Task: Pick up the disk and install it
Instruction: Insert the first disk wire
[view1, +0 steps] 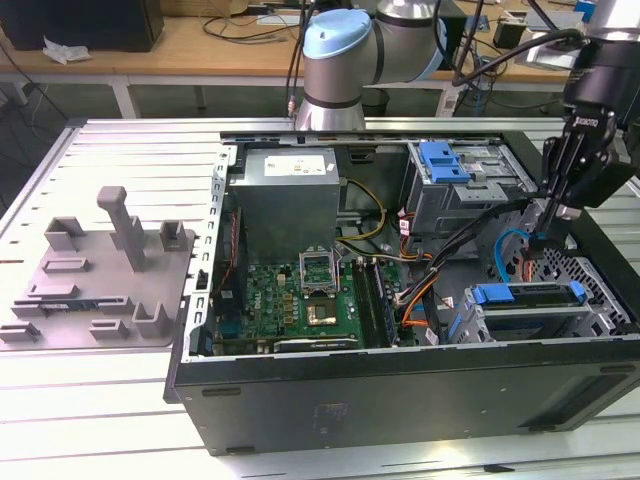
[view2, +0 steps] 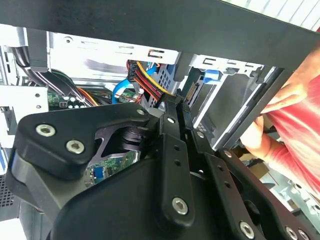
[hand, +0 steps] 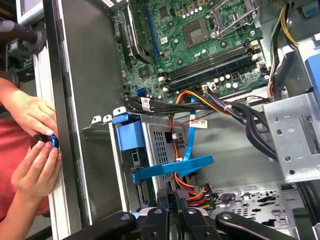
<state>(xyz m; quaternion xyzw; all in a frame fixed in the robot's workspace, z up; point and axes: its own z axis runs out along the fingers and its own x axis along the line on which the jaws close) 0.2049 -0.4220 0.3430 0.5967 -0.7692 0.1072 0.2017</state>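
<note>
Slotted metal table (view1: 100, 420) carries an open computer case (view1: 400, 400), with a grey fixture plate (view1: 90, 270) on the exterior view's left. The disk (view1: 525, 295) sits in the drive cage at the case's near corner. Gripper (view1: 545, 235) hangs near it, claw narrow, a cable connector held between. Person's hand (hand: 30, 112) at the case edge. Wooden bench (view1: 200, 45) with cables behind

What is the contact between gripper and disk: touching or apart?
Cannot tell. In the exterior view the gripper hangs close above the disk among cables; no gap or contact shows plainly.
</note>
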